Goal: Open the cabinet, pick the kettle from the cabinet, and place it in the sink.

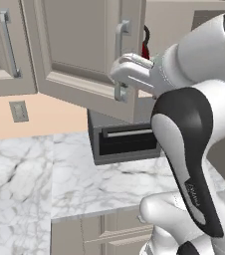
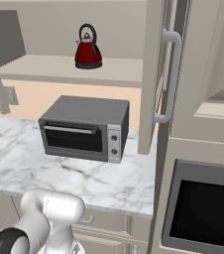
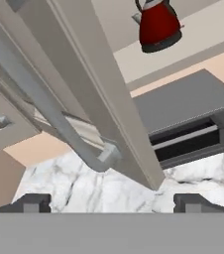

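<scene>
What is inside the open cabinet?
A red kettle stands alone on the cabinet shelf. The shelf's far right end is covered by the open door.

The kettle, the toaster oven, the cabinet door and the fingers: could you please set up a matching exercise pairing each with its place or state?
Things:
1. kettle
2. toaster oven
3. cabinet door
4. fingers

Places or states:
A. swung open
B. on the marble counter
C. spread wide, holding nothing
D. on the cabinet shelf

Pairs: 1-D, 2-B, 3-A, 4-C
</scene>
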You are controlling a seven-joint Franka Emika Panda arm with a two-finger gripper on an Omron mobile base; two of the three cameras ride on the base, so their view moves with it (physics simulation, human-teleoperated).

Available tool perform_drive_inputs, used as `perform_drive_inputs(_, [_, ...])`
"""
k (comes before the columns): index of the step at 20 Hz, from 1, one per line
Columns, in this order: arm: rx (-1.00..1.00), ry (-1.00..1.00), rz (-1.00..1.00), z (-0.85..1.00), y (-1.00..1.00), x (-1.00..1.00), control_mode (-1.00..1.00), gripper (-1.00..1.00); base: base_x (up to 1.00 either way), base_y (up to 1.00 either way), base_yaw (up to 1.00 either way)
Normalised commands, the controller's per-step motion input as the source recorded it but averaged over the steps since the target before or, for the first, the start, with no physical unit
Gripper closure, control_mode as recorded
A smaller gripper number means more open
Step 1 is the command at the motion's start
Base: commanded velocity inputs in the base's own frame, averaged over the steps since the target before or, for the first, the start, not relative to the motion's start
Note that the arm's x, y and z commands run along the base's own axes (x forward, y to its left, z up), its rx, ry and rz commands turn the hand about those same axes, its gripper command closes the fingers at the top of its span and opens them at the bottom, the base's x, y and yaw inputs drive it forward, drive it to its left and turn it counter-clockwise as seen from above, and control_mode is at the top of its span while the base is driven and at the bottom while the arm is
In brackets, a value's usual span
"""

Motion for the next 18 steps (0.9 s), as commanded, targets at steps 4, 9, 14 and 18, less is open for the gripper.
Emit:
perform_drive_inputs(4, [0.16,-0.07,0.27,-0.05,-0.47,0.00,-1.00,-1.00,0.00,0.00,0.00])
perform_drive_inputs(9, [0.17,0.02,0.17,0.03,-0.44,0.10,-1.00,-1.00,0.00,0.00,0.00])
perform_drive_inputs(14, [0.20,0.13,0.14,0.01,-0.39,0.19,-1.00,-1.00,0.00,0.00,0.00])
perform_drive_inputs(18, [0.22,0.20,0.01,0.02,-0.25,0.45,-1.00,-1.00,0.00,0.00,0.00])
